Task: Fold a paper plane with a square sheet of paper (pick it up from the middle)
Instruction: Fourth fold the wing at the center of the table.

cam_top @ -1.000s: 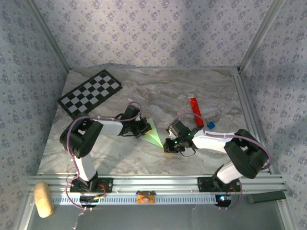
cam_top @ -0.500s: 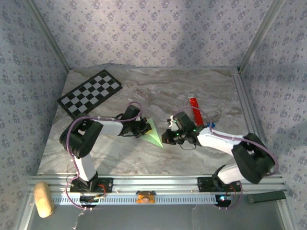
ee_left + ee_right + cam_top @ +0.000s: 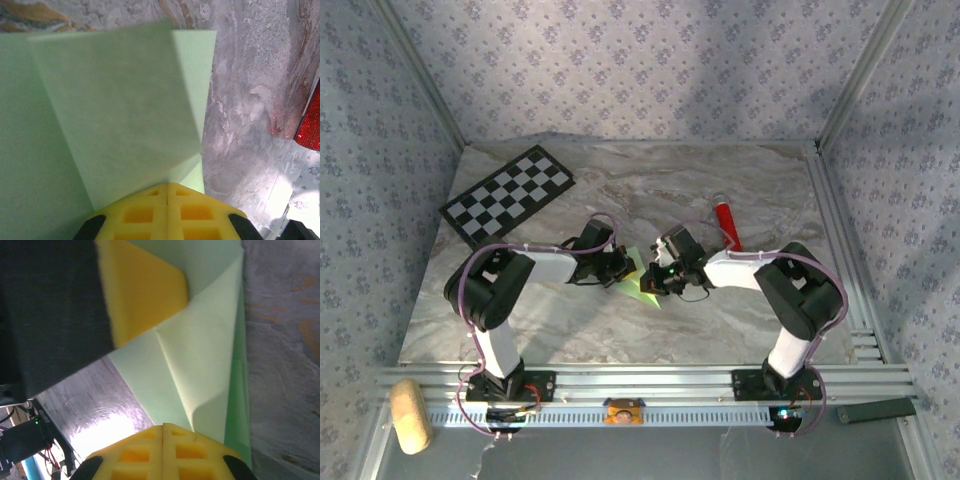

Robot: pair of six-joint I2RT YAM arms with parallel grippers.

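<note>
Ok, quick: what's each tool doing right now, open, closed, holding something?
Left tool: closed, pinching the folded green paper.
Right tool: closed, pinching a raised flap of the same paper.

Stock of the surroundings:
- Grey-veined marble-pattern table top (image 3: 620, 180).
- Black-and-white checkerboard panel (image 3: 508, 194), flat, far left.
- Red cylindrical tube (image 3: 727, 224), lying right of centre.
- Tan cork-like block (image 3: 410, 415), near left, beside the aluminium rail (image 3: 650, 381).
- Dark flat bar (image 3: 875, 409), near right.

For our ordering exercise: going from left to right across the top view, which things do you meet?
Tan block → checkerboard → green paper → red tube → dark bar.
</note>
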